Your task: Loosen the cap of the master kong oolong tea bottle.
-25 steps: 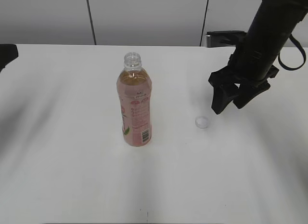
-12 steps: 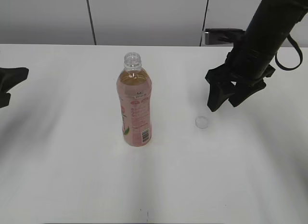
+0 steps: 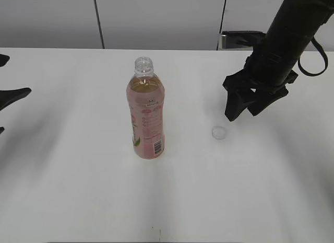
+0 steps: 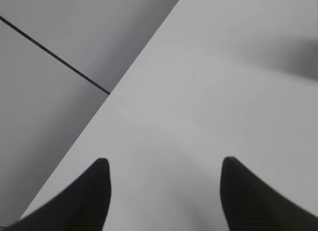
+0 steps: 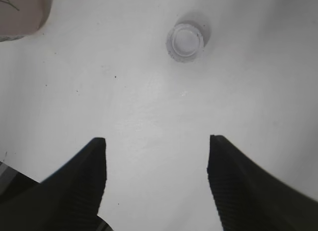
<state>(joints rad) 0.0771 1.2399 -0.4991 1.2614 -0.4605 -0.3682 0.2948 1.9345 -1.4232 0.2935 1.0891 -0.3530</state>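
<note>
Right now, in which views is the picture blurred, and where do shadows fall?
Exterior view: sharp; the bottle throws only a faint shadow. Left wrist view: soft, with a grey shadow at upper right. Right wrist view: the cap is slightly soft, with a small shadow beside it.

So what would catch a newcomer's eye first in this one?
The bottle, standing upright mid-table with its neck open, draws the eye first. Its cap lies on the table to the bottle's right, apart from it. The right gripper hangs open just above and behind the cap with nothing between its fingers, while the left gripper, also open and empty, sits at the table's far left edge.
</note>
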